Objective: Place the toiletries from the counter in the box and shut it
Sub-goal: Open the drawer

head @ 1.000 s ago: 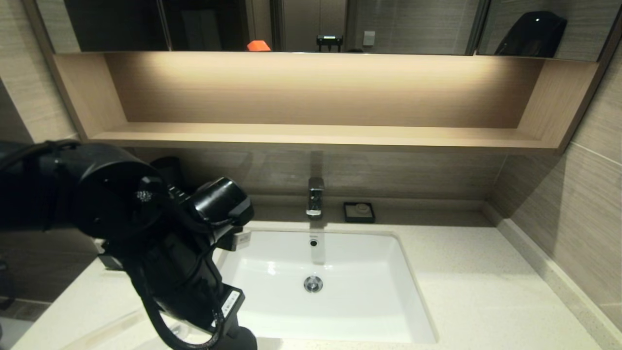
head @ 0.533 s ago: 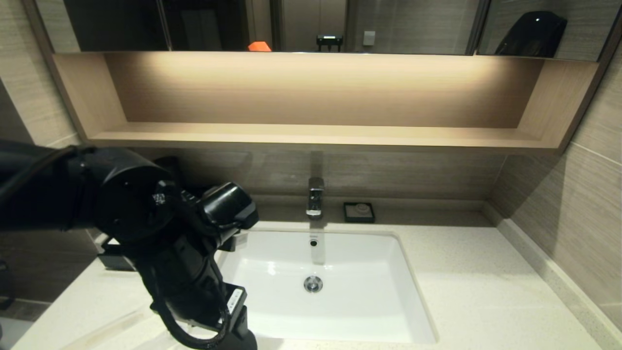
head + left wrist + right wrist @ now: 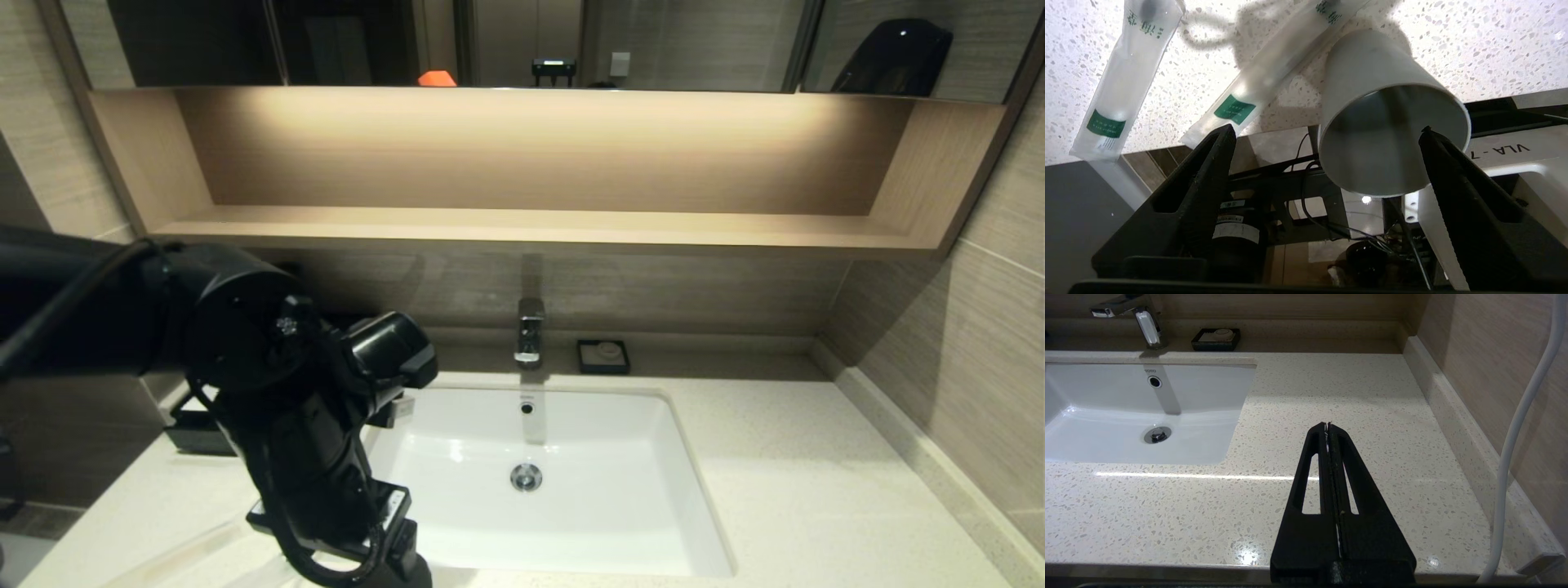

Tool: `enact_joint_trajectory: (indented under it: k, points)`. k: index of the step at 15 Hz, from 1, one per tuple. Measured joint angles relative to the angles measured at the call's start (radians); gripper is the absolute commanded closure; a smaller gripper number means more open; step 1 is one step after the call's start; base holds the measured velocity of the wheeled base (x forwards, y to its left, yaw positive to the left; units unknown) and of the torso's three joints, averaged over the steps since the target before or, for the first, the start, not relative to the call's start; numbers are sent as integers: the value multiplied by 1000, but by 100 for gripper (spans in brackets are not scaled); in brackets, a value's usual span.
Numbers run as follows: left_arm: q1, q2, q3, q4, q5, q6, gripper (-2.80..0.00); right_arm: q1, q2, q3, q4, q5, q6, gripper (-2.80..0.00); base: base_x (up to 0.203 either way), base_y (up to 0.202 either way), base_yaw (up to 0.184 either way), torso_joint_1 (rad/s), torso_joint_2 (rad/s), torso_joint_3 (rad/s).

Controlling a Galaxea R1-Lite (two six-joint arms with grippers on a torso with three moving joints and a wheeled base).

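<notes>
In the left wrist view my left gripper (image 3: pixel 1327 128) is open and empty, just above the front left part of the speckled counter (image 3: pixel 1474 45). Two slim translucent packets with green labels lie flat there, one (image 3: pixel 1122 77) off to the side and one (image 3: pixel 1274 69) next to a white paper cup (image 3: pixel 1372 102). The cup stands between the lines of my two fingers (image 3: pixel 1208 163), apart from both. In the head view my left arm (image 3: pixel 269 384) covers this area. The black box (image 3: pixel 192 429) is mostly hidden behind it. My right gripper (image 3: pixel 1327 425) is shut and empty over the counter (image 3: pixel 1372 396) to the right of the basin.
The white basin (image 3: pixel 571 506) sits mid-counter, with the faucet (image 3: pixel 529 331) and a small black soap dish (image 3: pixel 602 357) behind it. A wooden shelf runs above and a tiled wall closes the right side. A white cable (image 3: pixel 1523 416) hangs by the right gripper.
My left arm has barely shifted, but its gripper has opened wider. Nothing else has moved.
</notes>
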Motion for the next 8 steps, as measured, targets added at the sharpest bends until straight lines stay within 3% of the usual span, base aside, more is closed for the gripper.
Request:
enact_joint_trajectory:
  k: [3,8]
  points:
    - [3,20,-34,74,2,1,-280,0,0,0,0,0,0,0,0,0,0,0,0,0]
    - [7,25,-40,106,2,1,-280,0,0,0,0,-1,0,0,0,0,0,0,0,0]
